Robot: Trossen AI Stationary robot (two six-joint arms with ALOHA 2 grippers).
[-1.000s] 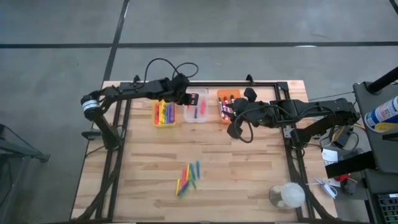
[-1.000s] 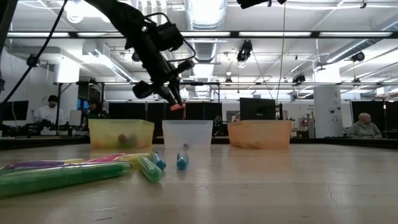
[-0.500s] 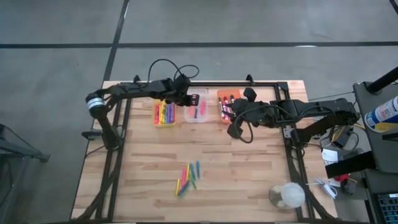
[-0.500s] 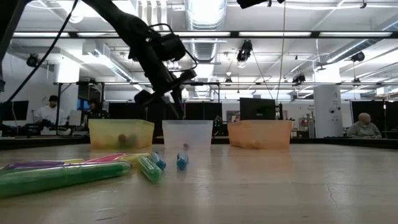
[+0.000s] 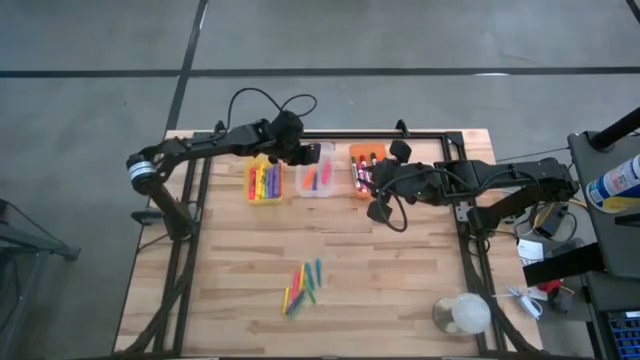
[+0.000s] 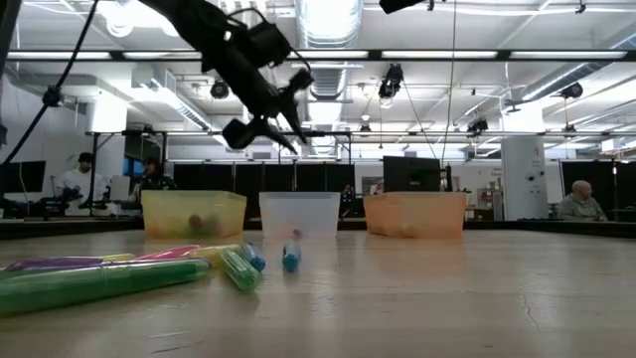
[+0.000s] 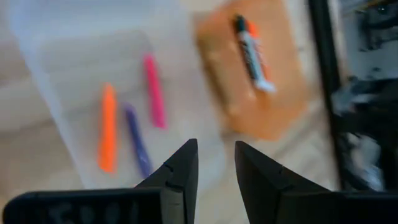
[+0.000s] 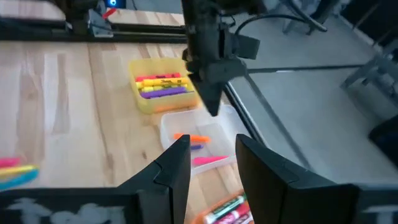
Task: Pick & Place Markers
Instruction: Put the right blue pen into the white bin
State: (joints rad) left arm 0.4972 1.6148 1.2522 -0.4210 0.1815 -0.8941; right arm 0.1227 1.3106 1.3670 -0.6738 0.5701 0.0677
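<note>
Markers (image 5: pixel 303 284) partly sorted: a loose cluster remains on the bench (image 5: pixel 400 290) at 6 o'clock; others lie in the yellow bin (image 5: pixel 264 183), clear bin (image 5: pixel 316 180) and orange bin (image 5: pixel 362 168). Left end effector (image 5: pixel 303 153) hangs over the clear bin, slightly parted, empty. Right end effector (image 5: pixel 374 189), likewise parted and empty, waits beside the orange bin.

High view straight down over the whole table (image 5: pixel 400 290), low view level across it, wrist views close — both share the clear bin (image 7: pixel 93 68) beyond their jaws
</note>
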